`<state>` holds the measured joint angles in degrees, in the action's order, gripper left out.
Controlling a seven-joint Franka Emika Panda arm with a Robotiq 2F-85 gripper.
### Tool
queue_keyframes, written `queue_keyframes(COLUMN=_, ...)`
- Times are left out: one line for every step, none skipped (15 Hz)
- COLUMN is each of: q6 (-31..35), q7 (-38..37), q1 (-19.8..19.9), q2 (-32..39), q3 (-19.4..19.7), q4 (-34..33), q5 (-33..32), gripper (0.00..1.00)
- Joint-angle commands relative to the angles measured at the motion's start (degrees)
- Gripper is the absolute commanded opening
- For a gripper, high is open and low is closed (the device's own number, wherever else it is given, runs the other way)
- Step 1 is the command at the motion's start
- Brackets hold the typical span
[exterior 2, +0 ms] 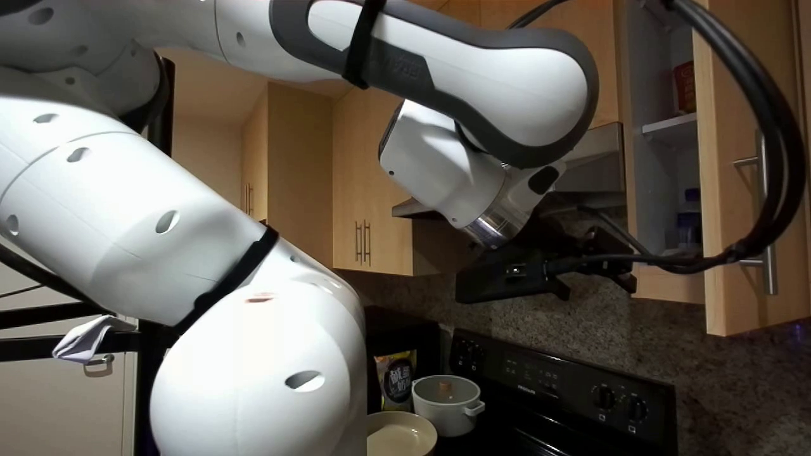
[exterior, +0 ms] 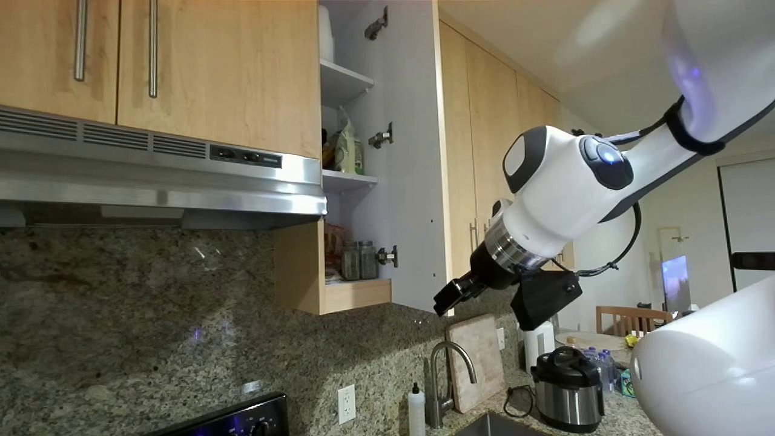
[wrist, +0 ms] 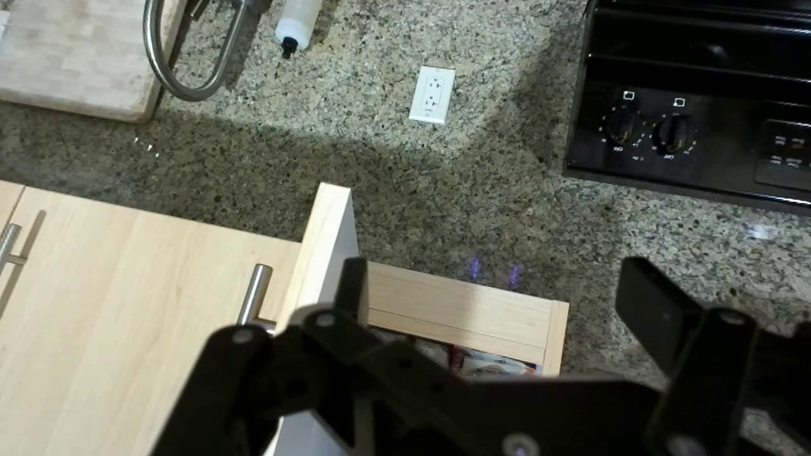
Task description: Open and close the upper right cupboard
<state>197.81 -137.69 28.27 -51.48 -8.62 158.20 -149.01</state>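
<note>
Tool [wrist: 495, 291] spread apart near open cupboard [exterior: 412, 169]; speckled backsplash [exterior: 151, 303] below, wooden chair [exterior: 633, 312] beyond counter [exterior: 623, 413].

The open door [exterior: 418, 151] bars 1 side of the upper right cupboard [exterior: 357, 295]; the range hood [exterior: 260, 181] juts beside the other. Between them lies free room, split by 2 shelves [exterior: 342, 85].

The rounded white arm [exterior: 551, 200] has dark grey trim [exterior 2: 402, 66], black straps [exterior 2: 362, 45], black cables [exterior 2: 793, 161], a silver collar [exterior: 514, 246] and black jaws.
</note>
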Motion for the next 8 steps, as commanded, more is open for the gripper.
queue_keyframes(q6=0.00, q7=0.00, q1=0.00, q2=0.00, q3=0.00, q4=0.00, q5=0.00, gripper=1.00)
queue_keyframes(q6=0.00, q7=0.00, q1=0.00, q2=0.00, q3=0.00, q4=0.00, q5=0.00, gripper=1.00)
queue_keyframes(q6=0.00, q7=0.00, q1=0.00, q2=0.00, q3=0.00, q4=0.00, q5=0.00, gripper=1.00)
queue_keyframes(q6=-0.23, q7=-0.40, q1=0.95, q2=-0.80, q3=-0.45, q4=0.15, q5=0.13, gripper=1.00)
queue_keyframes(q6=0.16, q7=7.83, q1=3.59, q2=-2.67, q3=0.58, q4=1.56, q5=6.82, gripper=1.00)
queue_keyframes(q6=0.36, q7=8.79, q1=3.95, q2=-3.73, q3=1.04, q4=1.81, q5=8.18, gripper=1.00)
queue_keyframes(q6=0.39, q7=11.05, q1=5.63, q2=-5.52, q3=1.29, q4=2.38, q5=10.53, gripper=1.00)
queue_keyframes(q6=0.28, q7=5.48, q1=5.07, q2=-6.29, q3=1.14, q4=1.43, q5=6.02, gripper=1.00)
